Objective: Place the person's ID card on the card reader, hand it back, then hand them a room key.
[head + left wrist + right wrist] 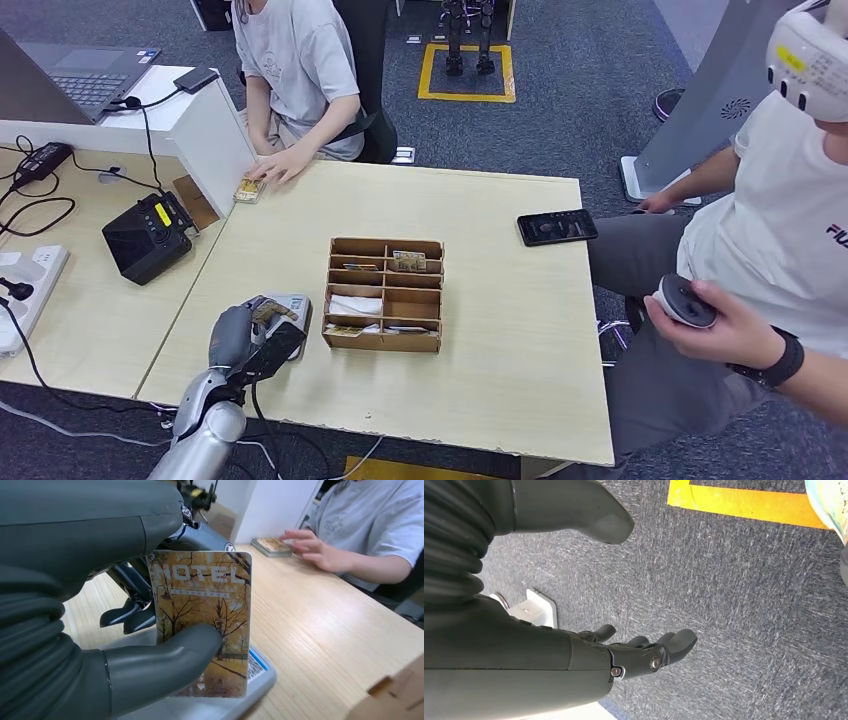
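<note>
Card (202,625) upright over reader (260,677), pinched by left robot hand (100,645); right robot hand (624,655) empty, fingers apart.

A wooden compartmented organiser box (385,294) sits mid-table on the pale wood table (500,350). A black smartphone (557,227) lies near the table's far right edge. A black boxy device with a yellow label (147,237) rests beside a white partition panel (212,130). An open grey laptop (85,70) stands behind the panel.
</note>
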### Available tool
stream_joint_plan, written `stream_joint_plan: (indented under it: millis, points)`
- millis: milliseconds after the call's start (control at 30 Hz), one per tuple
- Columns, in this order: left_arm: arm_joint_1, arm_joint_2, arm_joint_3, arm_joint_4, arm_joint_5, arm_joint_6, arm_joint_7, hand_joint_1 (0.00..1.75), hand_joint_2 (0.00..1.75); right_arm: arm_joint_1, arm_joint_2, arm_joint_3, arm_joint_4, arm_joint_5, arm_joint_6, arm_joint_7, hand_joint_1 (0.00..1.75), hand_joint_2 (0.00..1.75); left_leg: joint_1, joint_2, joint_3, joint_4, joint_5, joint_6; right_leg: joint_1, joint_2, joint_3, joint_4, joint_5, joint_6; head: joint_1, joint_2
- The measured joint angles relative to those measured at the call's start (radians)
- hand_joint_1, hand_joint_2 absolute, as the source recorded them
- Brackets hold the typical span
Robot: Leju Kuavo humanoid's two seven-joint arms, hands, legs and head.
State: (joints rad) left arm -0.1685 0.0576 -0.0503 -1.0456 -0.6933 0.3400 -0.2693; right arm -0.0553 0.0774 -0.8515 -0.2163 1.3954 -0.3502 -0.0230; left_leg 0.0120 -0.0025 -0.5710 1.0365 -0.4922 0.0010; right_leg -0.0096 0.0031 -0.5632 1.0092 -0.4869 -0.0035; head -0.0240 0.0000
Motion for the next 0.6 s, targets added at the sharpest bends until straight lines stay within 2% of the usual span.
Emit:
stream_joint_plan:
  millis: [133, 200, 267, 400, 600]
  points:
    - [0.0, -0.014, 0.043, -0.022, 0.319, -0.202, -0.099, 1.75, 1.75, 0.0, 0.0, -0.004, 0.0, 0.007, 0.0, 0.0, 0.0, 1.75, 0.0, 0.0, 0.0, 0.0, 0.0, 0.0, 0.0, 0.0, 0.0, 0.0, 0.0, 0.0, 0.0, 0.0]
    - [-0.001, -0.019, 0.08, -0.051, 0.488, -0.299, -0.106, 1.75, 1.75, 0.0, 0.0, -0.006, 0.0, 0.015, 0.0, 0.0, 0.0, 1.75, 0.0, 0.0, 0.0, 0.0, 0.0, 0.0, 0.0, 0.001, -0.001, 0.0, 0.0, 0.0, 0.0, 0.0]
    - [-0.01, -0.02, 0.123, -0.082, 0.629, -0.355, -0.1, 1.75, 1.75, 0.0, 0.0, -0.008, 0.0, 0.021, 0.0, 0.0, 0.0, 1.75, 0.0, 0.001, 0.0, 0.0, 0.0, 0.0, 0.0, 0.001, -0.001, 0.0, 0.0, 0.0, 0.0, 0.0]
    - [-0.064, -0.007, 0.195, -0.137, 0.789, -0.376, -0.073, 1.75, 1.75, -0.001, 0.0, -0.013, 0.0, 0.034, 0.0, 0.0, 0.0, 1.75, 0.001, 0.0, -0.001, 0.0, 0.001, 0.0, 0.001, 0.0, -0.002, 0.001, 0.0, 0.0, 0.0, 0.0]
    - [-0.142, 0.026, 0.247, -0.168, 0.844, -0.339, -0.065, 1.75, 1.75, -0.003, 0.0, -0.016, 0.0, 0.047, 0.003, -0.001, 0.0, 1.75, 0.001, 0.0, -0.001, 0.0, 0.001, 0.0, 0.001, 0.0, -0.002, 0.001, 0.0, 0.0, 0.0, 0.0]
